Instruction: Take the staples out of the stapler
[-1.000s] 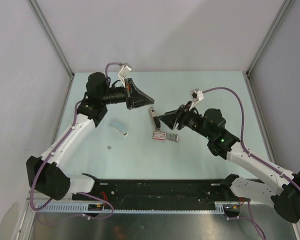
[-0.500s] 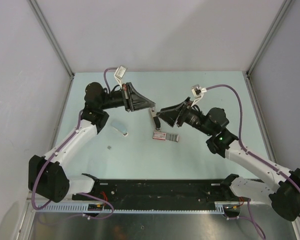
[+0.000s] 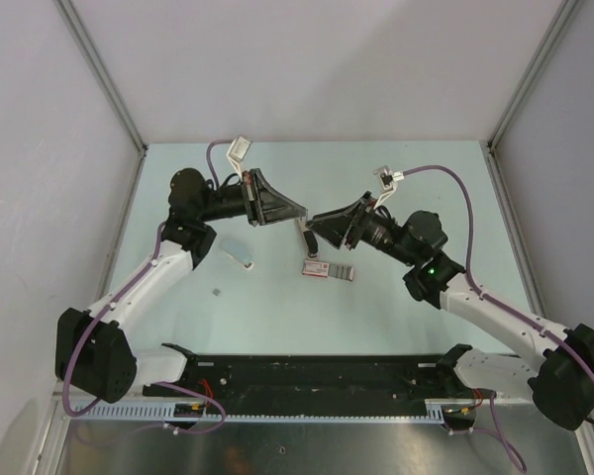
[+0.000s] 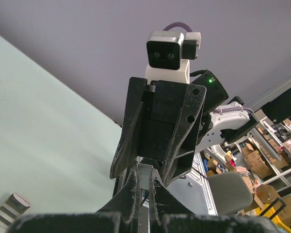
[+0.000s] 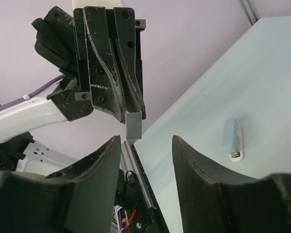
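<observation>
My left gripper (image 4: 145, 170) is shut on a small grey metallic strip of staples (image 4: 146, 173) and holds it above the table. The same strip (image 5: 134, 125) sticks out of the left fingertips (image 5: 136, 104) in the right wrist view. My right gripper (image 5: 146, 141) is open, its jaws wide apart just in front of the strip and not touching it. In the top view the left gripper (image 3: 299, 211) and the right gripper (image 3: 315, 222) meet tip to tip at mid-table. The light blue stapler (image 3: 236, 252) lies on the table to their left; it also shows in the right wrist view (image 5: 231, 138).
A small red-and-white flat box (image 3: 315, 269) lies below the grippers with a grey ridged piece (image 3: 343, 273) beside it. A dark narrow bar (image 3: 306, 240) lies under the grippers. A tiny grey bit (image 3: 216, 292) sits to the lower left.
The right gripper has closed in on the left one over the middle. The left one stayed nearly in place with the strip, and the right one moved up and left until its open jaws face the strip.
</observation>
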### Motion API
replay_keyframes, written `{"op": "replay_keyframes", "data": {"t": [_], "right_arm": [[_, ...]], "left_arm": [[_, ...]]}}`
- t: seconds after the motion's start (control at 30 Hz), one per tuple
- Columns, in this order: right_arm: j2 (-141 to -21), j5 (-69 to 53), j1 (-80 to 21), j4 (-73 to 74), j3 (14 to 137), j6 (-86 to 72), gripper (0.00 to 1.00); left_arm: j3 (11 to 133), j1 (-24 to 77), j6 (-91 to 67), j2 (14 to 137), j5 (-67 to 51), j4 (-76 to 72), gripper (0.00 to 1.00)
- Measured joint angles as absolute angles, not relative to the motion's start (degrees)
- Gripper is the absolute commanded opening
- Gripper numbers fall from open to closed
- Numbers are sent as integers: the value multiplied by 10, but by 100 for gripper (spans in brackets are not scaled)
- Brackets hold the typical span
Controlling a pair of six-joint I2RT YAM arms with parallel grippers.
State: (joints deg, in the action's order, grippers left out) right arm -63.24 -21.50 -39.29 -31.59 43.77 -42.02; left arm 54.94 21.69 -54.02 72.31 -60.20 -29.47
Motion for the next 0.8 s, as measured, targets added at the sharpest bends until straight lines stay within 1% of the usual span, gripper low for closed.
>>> {"op": "replay_keyframes", "data": {"t": [0.47, 0.6, 0.8], "right_arm": [[-658, -215, -405, -327, 447, -420, 38], [-663, -215, -406, -333, 447, -420, 32], [-664, -215, -406, -334, 447, -420, 20]], "left_arm": [[541, 217, -540, 723, -592, -295, 0], [537, 217, -540, 723, -589, -295, 0], [529, 217, -540, 723, -587, -295, 0]]}}
